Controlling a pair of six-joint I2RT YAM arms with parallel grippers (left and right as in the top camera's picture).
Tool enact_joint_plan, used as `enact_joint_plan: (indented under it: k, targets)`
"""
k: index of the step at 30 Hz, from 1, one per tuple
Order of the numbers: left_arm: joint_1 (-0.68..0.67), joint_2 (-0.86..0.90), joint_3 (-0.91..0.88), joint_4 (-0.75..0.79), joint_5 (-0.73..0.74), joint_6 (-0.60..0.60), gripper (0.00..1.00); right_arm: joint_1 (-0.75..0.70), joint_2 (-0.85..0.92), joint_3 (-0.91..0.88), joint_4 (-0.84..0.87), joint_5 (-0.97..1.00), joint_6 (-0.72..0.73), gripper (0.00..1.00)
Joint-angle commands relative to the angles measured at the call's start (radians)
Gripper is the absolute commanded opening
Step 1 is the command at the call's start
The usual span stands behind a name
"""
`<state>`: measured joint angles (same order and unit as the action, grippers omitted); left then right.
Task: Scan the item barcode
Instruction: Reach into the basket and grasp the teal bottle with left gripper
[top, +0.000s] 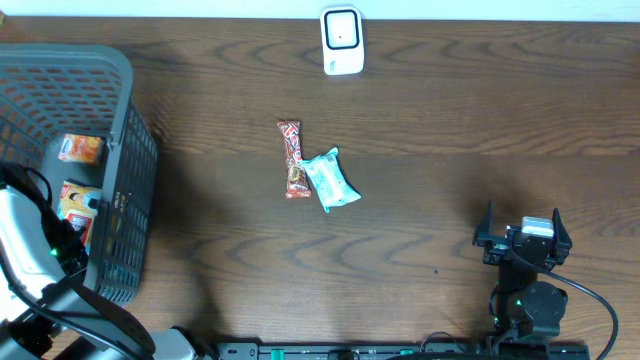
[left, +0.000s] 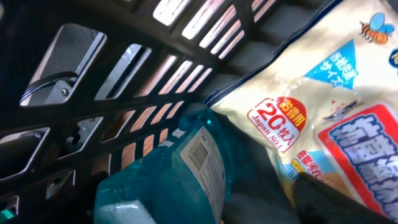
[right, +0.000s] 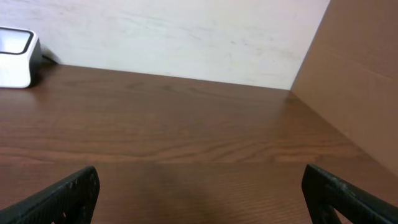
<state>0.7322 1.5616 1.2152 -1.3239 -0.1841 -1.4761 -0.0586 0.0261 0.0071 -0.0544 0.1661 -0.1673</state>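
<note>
Two loose items lie mid-table on the dark wooden table (top: 450, 120): a red-brown snack bar in a glossy wrapper (top: 293, 160), lying lengthwise near to far, and a pale teal plastic packet (top: 331, 180) touching its right side at a slant; both lie well apart from either arm. Far of them, by the far edge, stands the white rectangular barcode scanner (top: 341, 40), also seen at the far left of the right wrist view (right: 15, 50).

At the left sits the grey plastic lattice basket (top: 120, 110) holding a small orange packet (top: 80, 148) and, nearer, a red and white packet (top: 78, 200); the left gripper (top: 68, 248) reaches down inside it at the near end. Its wrist camera shows the dark basket wall, a teal pouch with a white barcode label (left: 168, 186) and, right of that, a large cream packet with red and blue lettering (left: 298, 106); those fingers are wide apart.

At the near right, the right gripper (top: 522, 218) hovers over bare wood, its fingers spread wide with nothing between them (right: 200, 171).
</note>
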Motion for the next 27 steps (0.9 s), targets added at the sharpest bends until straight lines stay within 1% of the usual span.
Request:
enact_joint_plan:
  k: [1,2,8,11,13,14,15,17,20,23,25,27]
  targets:
    - [0.002,0.013,-0.048,0.006,0.028,-0.010,0.88,-0.003,0.000,-0.002,-0.003,0.008,-0.010,0.99]
    - [0.002,0.013,-0.048,0.006,0.028,-0.005,0.86,-0.003,0.000,-0.002,-0.003,0.008,-0.010,0.99]
    - [0.002,0.013,-0.048,0.006,0.028,0.000,0.60,-0.003,0.000,-0.002,-0.002,0.008,-0.010,0.99]
    - [0.002,0.013,-0.048,0.023,0.027,0.001,0.51,-0.003,0.000,-0.002,-0.002,0.008,-0.010,0.99]
    - [0.002,0.013,-0.048,0.031,0.027,0.002,0.48,-0.003,0.000,-0.002,-0.002,0.008,-0.010,0.99]
    - [0.002,0.013,-0.048,0.039,0.027,0.014,0.48,-0.003,0.000,-0.002,-0.003,0.008,-0.010,0.99]
    - [0.002,0.013,-0.048,0.058,0.031,0.055,0.48,-0.003,0.000,-0.002,-0.003,0.008,-0.010,0.99]
    - [0.002,0.013,-0.048,0.096,0.056,0.123,0.39,-0.003,0.000,-0.002,-0.003,0.008,-0.010,0.99]
    - [0.002,0.013,-0.047,0.150,0.113,0.193,0.27,-0.003,0.000,-0.002,-0.003,0.007,-0.010,0.99]
    - [0.002,0.013,-0.037,0.197,0.171,0.254,0.21,-0.003,0.000,-0.002,-0.003,0.008,-0.010,0.99]
    - [0.002,0.013,-0.026,0.220,0.199,0.280,0.20,-0.003,0.000,-0.002,-0.003,0.008,-0.010,0.99]
    - [0.002,0.013,-0.009,0.223,0.216,0.280,0.20,-0.003,0.000,-0.002,-0.002,0.008,-0.010,0.99]
